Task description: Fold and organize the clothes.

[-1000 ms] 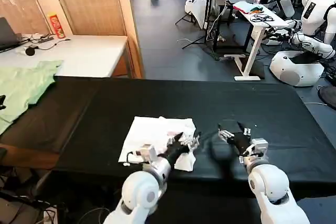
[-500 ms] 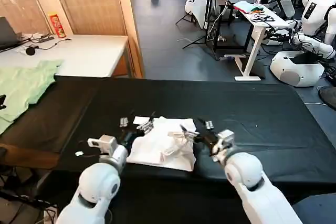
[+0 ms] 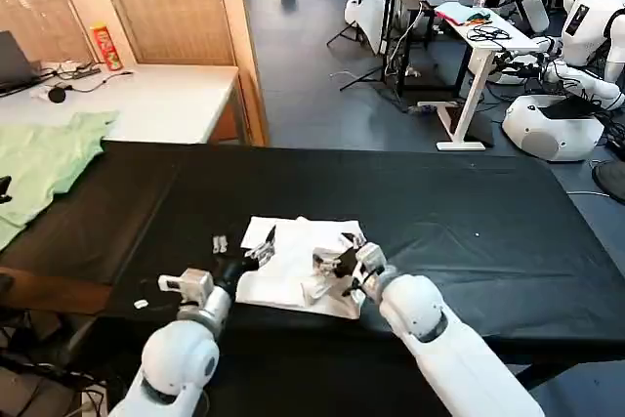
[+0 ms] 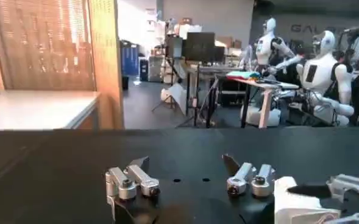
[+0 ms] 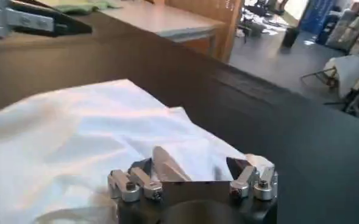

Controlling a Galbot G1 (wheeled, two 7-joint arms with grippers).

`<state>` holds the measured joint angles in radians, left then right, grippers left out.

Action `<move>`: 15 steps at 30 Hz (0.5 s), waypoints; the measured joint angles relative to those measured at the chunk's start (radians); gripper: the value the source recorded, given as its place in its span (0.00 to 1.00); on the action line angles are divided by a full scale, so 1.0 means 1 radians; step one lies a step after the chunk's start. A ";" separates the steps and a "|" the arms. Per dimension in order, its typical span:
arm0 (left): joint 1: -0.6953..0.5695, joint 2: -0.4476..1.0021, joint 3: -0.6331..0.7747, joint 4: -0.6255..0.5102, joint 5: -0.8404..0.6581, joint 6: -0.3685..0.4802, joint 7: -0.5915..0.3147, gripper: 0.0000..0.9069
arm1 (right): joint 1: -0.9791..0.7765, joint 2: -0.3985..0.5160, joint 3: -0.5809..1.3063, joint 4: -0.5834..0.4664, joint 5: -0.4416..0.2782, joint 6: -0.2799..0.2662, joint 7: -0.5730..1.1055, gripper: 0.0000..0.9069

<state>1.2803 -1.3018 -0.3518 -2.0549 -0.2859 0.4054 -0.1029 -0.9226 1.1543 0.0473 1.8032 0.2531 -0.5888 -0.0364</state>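
Near the front edge of the black tabletop (image 3: 469,202) sits my T-shirt (image 3: 293,266), already folded into a smallish, lumpy white packet, so I'd say most of the folding is done. It lies between the two sets of jaws. Left gripper (image 3: 244,244) hovers just beside the packet's left edge, jaws released and empty. Right gripper (image 3: 339,263) is right over the packet's right side, jaws spread too, not pinching cloth as far as I can tell. What's left, I reckon: flatten that bumpy right side and square it up.
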 joint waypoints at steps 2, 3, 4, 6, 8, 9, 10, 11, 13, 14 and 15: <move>0.003 -0.001 -0.001 0.002 0.001 -0.003 0.000 0.97 | -0.013 -0.004 0.033 0.010 0.004 0.021 0.014 0.97; 0.004 -0.001 -0.001 0.005 0.002 -0.004 0.000 0.97 | -0.020 -0.004 0.051 0.014 0.001 0.033 0.026 0.97; 0.005 -0.002 -0.002 0.007 0.003 -0.007 0.000 0.97 | -0.027 -0.002 0.068 0.018 -0.002 0.046 0.039 0.97; 0.007 -0.003 -0.002 0.009 0.007 -0.010 0.000 0.97 | -0.039 0.005 0.105 0.021 -0.021 0.073 0.067 0.97; 0.012 -0.004 -0.003 0.011 0.012 -0.015 0.000 0.97 | -0.048 0.013 0.137 0.020 -0.056 0.082 0.095 0.97; 0.013 -0.004 -0.003 0.011 0.014 -0.016 0.001 0.97 | -0.052 0.018 0.153 0.020 -0.078 0.081 0.106 0.97; 0.015 -0.004 -0.005 0.012 0.015 -0.018 0.001 0.97 | -0.056 0.022 0.170 0.020 -0.096 0.073 0.114 0.97; 0.017 -0.004 -0.005 0.012 0.016 -0.020 0.001 0.97 | -0.060 0.022 0.182 0.025 -0.097 0.069 0.113 0.97; 0.021 -0.002 -0.008 0.012 0.017 -0.022 0.001 0.97 | -0.074 0.017 0.194 0.046 -0.055 0.069 0.087 0.97; 0.023 -0.001 -0.010 0.012 0.017 -0.022 0.001 0.97 | -0.085 0.010 0.196 0.065 -0.017 0.072 0.062 0.97; 0.024 0.000 -0.011 0.011 0.017 -0.022 0.002 0.97 | -0.095 0.005 0.196 0.083 0.011 0.077 0.040 0.97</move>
<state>1.3043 -1.3016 -0.3631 -2.0436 -0.2691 0.3830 -0.1011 -1.0173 1.1590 0.2434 1.8860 0.2639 -0.5116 0.0041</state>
